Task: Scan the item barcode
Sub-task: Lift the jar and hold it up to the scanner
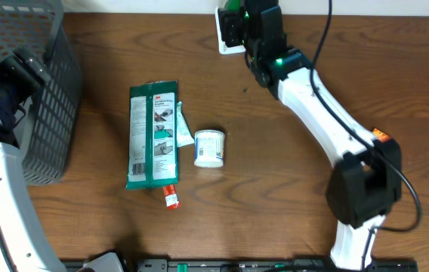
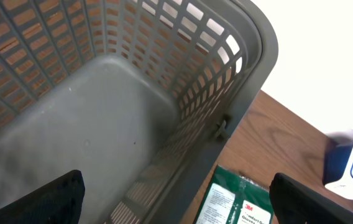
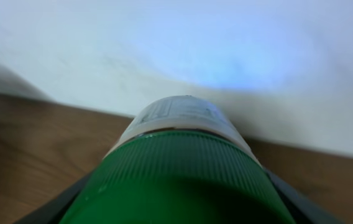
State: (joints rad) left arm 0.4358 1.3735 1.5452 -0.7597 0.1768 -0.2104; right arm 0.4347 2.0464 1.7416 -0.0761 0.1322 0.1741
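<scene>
My right claw (image 1: 243,26) is clenched around a green bottle (image 3: 183,174). Its ribbed side fills my wrist view, with the pale tip pointing toward the wall. I hold it at the far edge of the desk (image 1: 275,189), right by the white scanner (image 1: 226,44). My left claw (image 2: 176,208) is spread wide with nothing in it, hanging over the grey basket (image 2: 164,56) at the desk's left edge. Near the middle of the desk lie a green packet (image 1: 152,134), a small white jar (image 1: 209,148) just beside it, and a red-capped tube (image 1: 171,197) at the packet's near end.
</scene>
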